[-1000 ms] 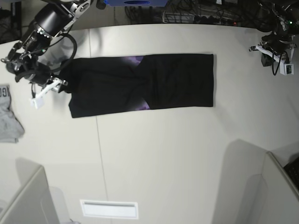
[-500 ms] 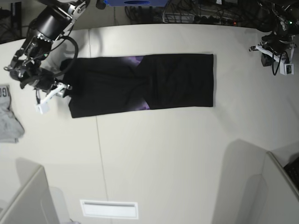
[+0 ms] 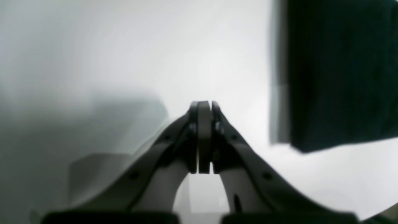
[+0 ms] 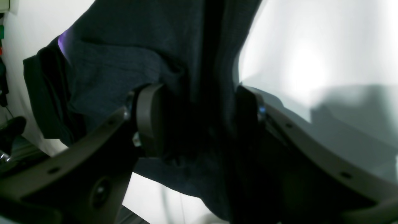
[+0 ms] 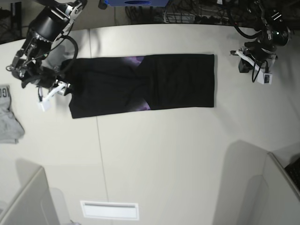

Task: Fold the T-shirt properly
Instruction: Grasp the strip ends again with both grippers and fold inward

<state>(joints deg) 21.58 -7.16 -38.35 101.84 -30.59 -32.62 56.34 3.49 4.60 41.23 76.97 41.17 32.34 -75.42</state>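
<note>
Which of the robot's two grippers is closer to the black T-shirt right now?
The right. The right gripper is open, with the end of the T-shirt between its jaws. The left gripper is shut and hangs over bare table beside the shirt's other end, not touching it.

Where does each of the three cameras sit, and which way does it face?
Base: overhead, looking down on the table; both arms show, the right gripper at the T-shirt and the left gripper off the cloth.
Left wrist: behind the shut left gripper, facing the table; a T-shirt corner at upper right.
Right wrist: behind the open right gripper, facing the T-shirt between its fingers.
Shared: the T-shirt appears in all three.
</note>
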